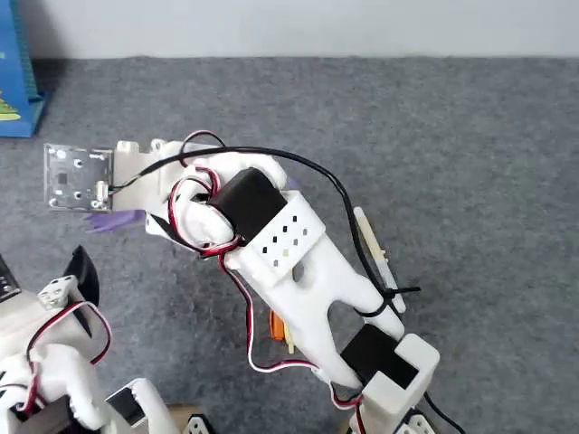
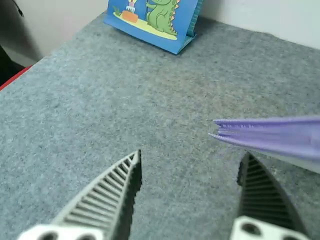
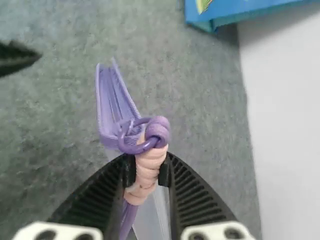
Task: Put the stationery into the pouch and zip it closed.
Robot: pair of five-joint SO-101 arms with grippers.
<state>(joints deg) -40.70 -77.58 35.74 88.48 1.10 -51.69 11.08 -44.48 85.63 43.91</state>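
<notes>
Right hand [image 3: 146, 159] is pinched on the zip pull [image 3: 145, 172], purple pouch [image 3: 111, 100] running straight out ahead of its fingertips. Left hand [image 2: 192, 156] is spread wide, the pouch's end just past one finger. Pouch looks stiff, but I'd still pin that end while the pull gets tugged. Can't tell how far the zip's closed; from above the arm [image 1: 308, 271] covers most of it.

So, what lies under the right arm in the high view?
The purple pouch's end, a pale stick and something orange peek out; the right arm covers the rest of each.
</notes>
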